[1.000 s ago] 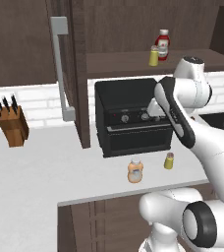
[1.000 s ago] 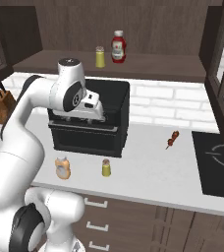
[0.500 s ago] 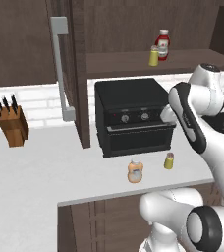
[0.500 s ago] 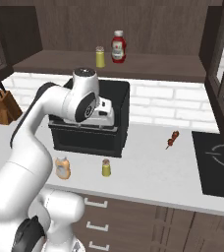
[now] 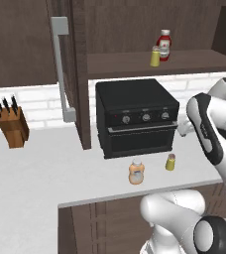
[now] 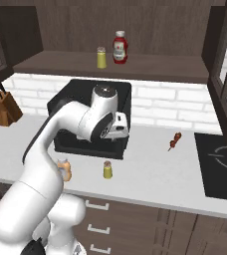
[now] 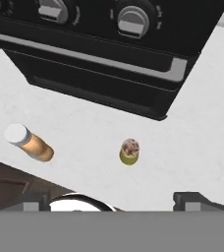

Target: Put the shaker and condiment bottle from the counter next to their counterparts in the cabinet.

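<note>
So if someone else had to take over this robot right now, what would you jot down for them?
Gripper: open, empty, looking down over the counter in front of the black oven.
Shaker and condiment bottle: both upright on the counter, apart, untouched.
Cabinet: door open; counterparts, the second shaker and red bottle, stand on the shelf.
Done: nothing moved yet.
Left: carry both up beside their matches, probably shaker first.
</note>
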Motion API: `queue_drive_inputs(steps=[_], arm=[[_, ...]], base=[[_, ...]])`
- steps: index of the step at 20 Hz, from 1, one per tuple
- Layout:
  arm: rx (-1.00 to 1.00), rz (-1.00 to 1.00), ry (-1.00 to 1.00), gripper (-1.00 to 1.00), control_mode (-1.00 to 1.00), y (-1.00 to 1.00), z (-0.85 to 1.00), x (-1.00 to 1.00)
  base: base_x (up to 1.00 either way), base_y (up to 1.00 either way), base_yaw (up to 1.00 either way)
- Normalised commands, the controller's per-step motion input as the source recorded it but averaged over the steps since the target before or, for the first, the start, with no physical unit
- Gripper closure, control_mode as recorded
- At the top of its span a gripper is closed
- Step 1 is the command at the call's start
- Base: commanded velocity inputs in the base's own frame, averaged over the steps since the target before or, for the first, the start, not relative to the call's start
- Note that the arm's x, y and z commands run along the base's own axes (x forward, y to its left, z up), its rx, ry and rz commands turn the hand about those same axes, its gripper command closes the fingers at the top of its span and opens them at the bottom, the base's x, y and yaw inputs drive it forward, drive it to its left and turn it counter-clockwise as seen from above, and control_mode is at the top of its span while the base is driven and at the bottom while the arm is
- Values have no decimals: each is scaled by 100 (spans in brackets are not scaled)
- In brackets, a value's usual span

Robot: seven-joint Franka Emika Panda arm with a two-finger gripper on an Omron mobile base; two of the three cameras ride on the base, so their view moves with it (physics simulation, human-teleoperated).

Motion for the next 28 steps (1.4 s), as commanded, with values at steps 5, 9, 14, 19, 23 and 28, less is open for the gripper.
queue_drive_inputs(steps=[5,9,14,19,23,28], arm=[[3,16,1,-100,-100,-34,-30,-2],[7,14,-5,-100,-100,-43,-36,-3],[4,14,-11,-100,-100,-30,-34,0],[5,6,-19,-100,-100,-11,-31,0],[7,2,-19,-100,-100,-4,-33,0],[8,1,-18,-100,-100,-3,-38,-1]], base=[[0,0,0],[0,0,0],[0,0,0],[0,0,0],[0,0,0],[0,0,0]])
